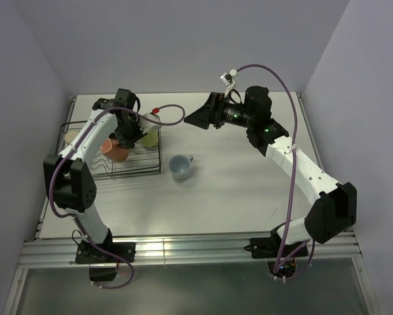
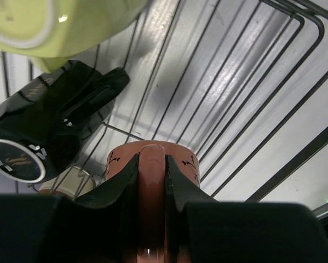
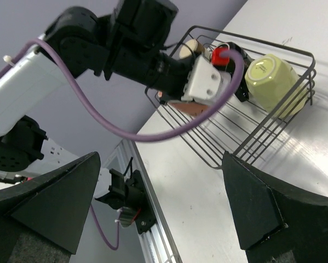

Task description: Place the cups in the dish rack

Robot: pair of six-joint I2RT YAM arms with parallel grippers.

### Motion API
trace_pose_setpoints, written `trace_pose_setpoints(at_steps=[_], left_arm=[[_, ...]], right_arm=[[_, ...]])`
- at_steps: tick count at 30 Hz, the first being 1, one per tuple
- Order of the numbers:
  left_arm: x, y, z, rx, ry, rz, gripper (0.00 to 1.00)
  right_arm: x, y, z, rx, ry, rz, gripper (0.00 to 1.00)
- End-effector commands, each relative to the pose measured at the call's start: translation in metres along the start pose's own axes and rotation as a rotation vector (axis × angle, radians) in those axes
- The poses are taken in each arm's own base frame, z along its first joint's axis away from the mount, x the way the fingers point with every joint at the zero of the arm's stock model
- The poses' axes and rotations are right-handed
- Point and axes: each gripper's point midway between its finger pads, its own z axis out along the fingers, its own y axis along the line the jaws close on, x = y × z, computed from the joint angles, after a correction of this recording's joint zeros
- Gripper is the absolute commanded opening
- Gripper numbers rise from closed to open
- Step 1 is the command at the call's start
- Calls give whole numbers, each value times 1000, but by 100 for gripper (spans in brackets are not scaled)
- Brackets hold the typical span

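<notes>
My left gripper (image 1: 121,143) is over the dish rack (image 1: 141,169), shut on the handle of the pink patterned cup (image 1: 115,151). In the left wrist view the fingers (image 2: 120,181) pinch the handle, and the cup (image 2: 185,163) hangs just above the rack wires (image 2: 235,93). The pale yellow mug (image 1: 149,134) and the black cup (image 2: 49,123) lie in the rack. The light blue mug (image 1: 180,167) stands on the table right of the rack. My right gripper (image 1: 196,118) is open and empty, held above the table behind the blue mug.
A tan cup (image 1: 71,136) sits at the rack's left end. The right wrist view shows the rack (image 3: 262,137), the yellow mug (image 3: 276,82) and the left arm's purple cable (image 3: 153,134) across it. Walls close in on the left, back and right.
</notes>
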Motion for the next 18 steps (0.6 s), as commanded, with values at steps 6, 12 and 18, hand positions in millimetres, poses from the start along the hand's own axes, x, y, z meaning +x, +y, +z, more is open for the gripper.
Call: trace_pose_setpoints(at_steps=[6, 12, 18], left_arm=[[7, 0, 2, -19, 39, 96, 0], [8, 1, 13, -8, 48, 133, 0], [8, 1, 19, 1, 47, 148, 1]], right_arm=[[-47, 13, -29, -48, -129, -61, 100], [-69, 11, -48, -16, -166, -117, 100], [-71, 6, -54, -2, -177, -118, 100]])
